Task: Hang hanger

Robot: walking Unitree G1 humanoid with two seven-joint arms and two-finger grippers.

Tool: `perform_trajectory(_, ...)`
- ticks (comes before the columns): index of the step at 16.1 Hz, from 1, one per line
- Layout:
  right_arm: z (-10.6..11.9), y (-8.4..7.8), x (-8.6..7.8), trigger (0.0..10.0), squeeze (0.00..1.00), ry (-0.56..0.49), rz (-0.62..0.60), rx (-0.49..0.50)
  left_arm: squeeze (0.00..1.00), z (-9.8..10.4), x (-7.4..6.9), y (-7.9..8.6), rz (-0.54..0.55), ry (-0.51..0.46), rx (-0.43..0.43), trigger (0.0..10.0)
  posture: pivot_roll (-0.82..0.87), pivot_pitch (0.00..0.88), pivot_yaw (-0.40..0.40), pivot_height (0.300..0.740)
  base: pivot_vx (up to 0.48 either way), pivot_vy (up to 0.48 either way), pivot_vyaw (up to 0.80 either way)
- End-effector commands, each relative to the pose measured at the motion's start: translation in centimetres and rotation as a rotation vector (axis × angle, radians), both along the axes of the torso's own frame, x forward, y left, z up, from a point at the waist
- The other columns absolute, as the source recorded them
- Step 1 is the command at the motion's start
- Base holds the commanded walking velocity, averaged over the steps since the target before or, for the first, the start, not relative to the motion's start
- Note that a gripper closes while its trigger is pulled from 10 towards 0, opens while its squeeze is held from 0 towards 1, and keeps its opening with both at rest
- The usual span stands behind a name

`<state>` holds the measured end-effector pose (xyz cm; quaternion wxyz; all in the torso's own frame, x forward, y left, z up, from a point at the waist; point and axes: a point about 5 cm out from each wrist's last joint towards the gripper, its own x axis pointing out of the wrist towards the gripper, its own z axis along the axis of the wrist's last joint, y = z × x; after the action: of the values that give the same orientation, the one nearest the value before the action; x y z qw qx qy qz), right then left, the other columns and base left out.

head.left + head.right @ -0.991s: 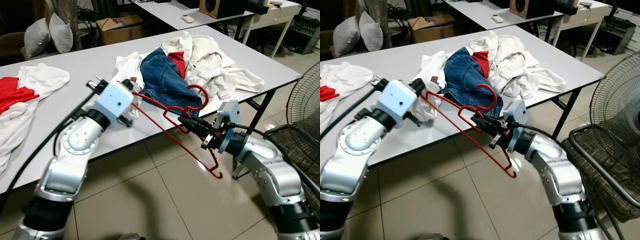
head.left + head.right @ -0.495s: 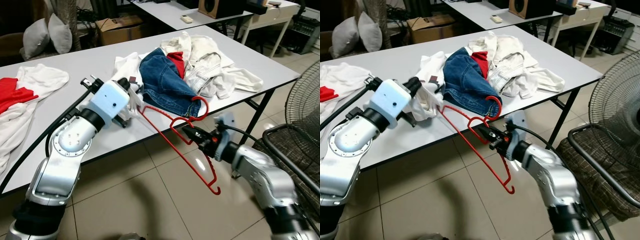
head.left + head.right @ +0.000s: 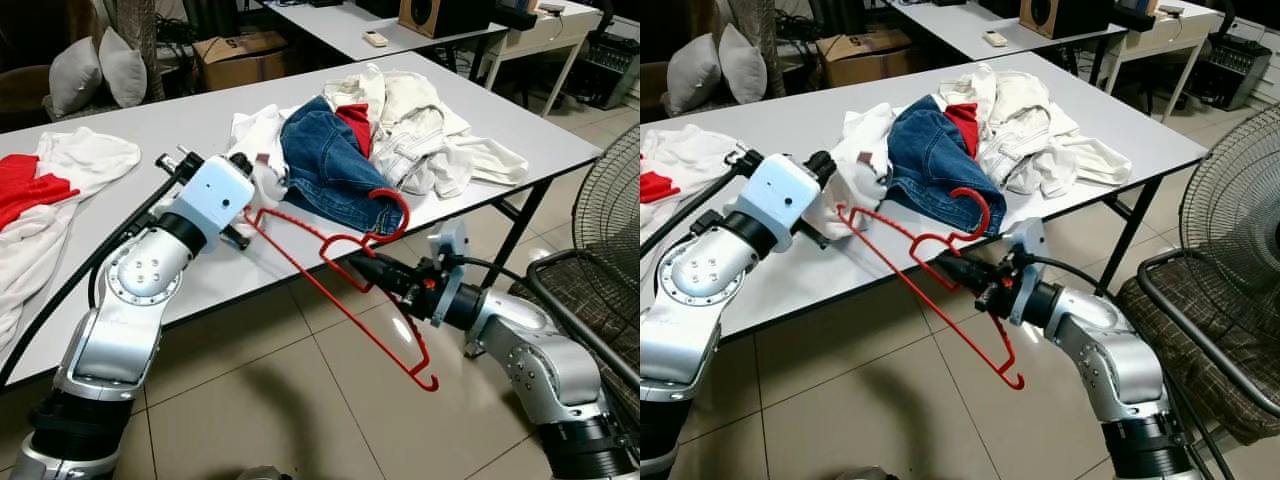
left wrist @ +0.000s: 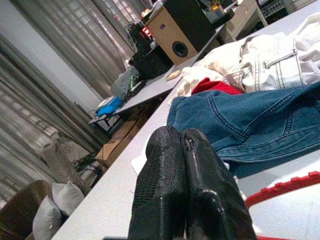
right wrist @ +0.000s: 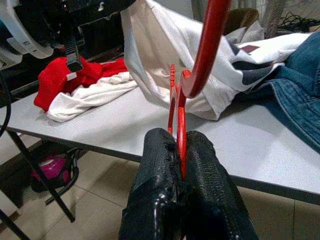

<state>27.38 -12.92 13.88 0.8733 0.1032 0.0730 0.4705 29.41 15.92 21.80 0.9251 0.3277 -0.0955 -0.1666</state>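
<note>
**One red hanger held off the table edge**

Two black fingers of the right gripper (image 3: pixel 962 272) pinch the red hanger (image 3: pixel 345 262) near its neck, probably to keep it free for hanging. It is thin, notched plastic, hook curling over the jeans (image 3: pixel 325 165), its far-left tip just beside the left gripper (image 4: pixel 187 195), whose fingers are pressed together, holding a white garment, above the white table (image 3: pixel 185 135).

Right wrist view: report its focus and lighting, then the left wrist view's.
Right wrist view: red hanger sharp between the right gripper fingers, even light. Left wrist view: left gripper fingertips soft, jeans crisp, curtains blurred.
</note>
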Motion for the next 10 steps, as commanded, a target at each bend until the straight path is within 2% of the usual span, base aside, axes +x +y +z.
perform_trajectory(1,0.3,-0.2,0.1,10.0,0.0,-0.017,-0.008,0.007,0.0,0.5,0.1,-0.2,-0.01,-0.017,-0.002,0.0,-0.05,0.0,0.053,0.74,0.0,0.0,0.0)
perform_trajectory(5,1.1,0.3,0.7,10.0,0.0,-0.046,-0.012,0.041,0.0,0.6,-0.1,-0.5,-0.027,-0.019,-0.002,0.0,-0.04,0.0,0.046,0.74,0.0,0.0,0.0)
perform_trajectory(8,1.2,0.0,0.8,10.0,0.0,-0.041,-0.046,0.054,0.0,0.2,-0.1,0.2,0.007,-0.005,0.013,0.0,-0.04,0.0,0.044,0.74,0.0,0.0,0.0)
perform_trajectory(9,-0.1,-1.3,1.6,10.0,0.0,0.025,-0.167,0.008,0.0,0.3,-0.4,0.8,0.012,-0.008,0.018,0.0,-0.04,0.0,0.043,0.74,0.0,0.0,0.0)
perform_trajectory(10,-0.4,-1.7,2.0,10.0,0.0,0.054,-0.207,0.013,0.0,0.4,-0.7,0.7,-0.02,-0.011,0.012,0.0,-0.04,0.0,0.043,0.74,0.0,0.0,0.0)
